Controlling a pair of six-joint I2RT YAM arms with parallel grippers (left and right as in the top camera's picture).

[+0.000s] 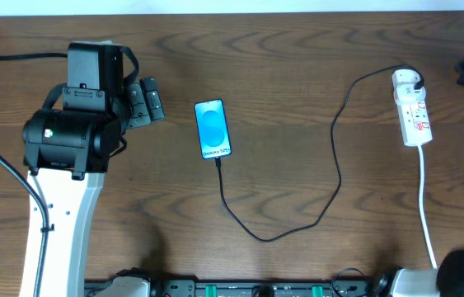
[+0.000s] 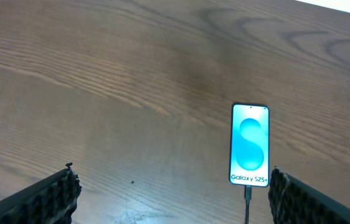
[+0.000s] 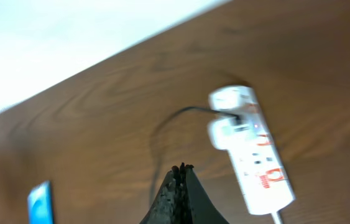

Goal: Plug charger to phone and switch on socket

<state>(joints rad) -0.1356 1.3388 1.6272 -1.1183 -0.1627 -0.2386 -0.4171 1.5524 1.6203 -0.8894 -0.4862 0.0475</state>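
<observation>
One phone (image 2: 249,145) ahead of wide left gripper (image 2: 171,186); socket (image 3: 253,149) beyond closed right gripper (image 3: 182,169).

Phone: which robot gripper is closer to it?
Left. The left gripper sits open high above the table, on the phone's side. The right gripper is shut and far off, on the socket side of the table.

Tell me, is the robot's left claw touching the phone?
Apart. The overhead view shows the left gripper open, with a strip of bare table between its fingertips and the phone.
</observation>
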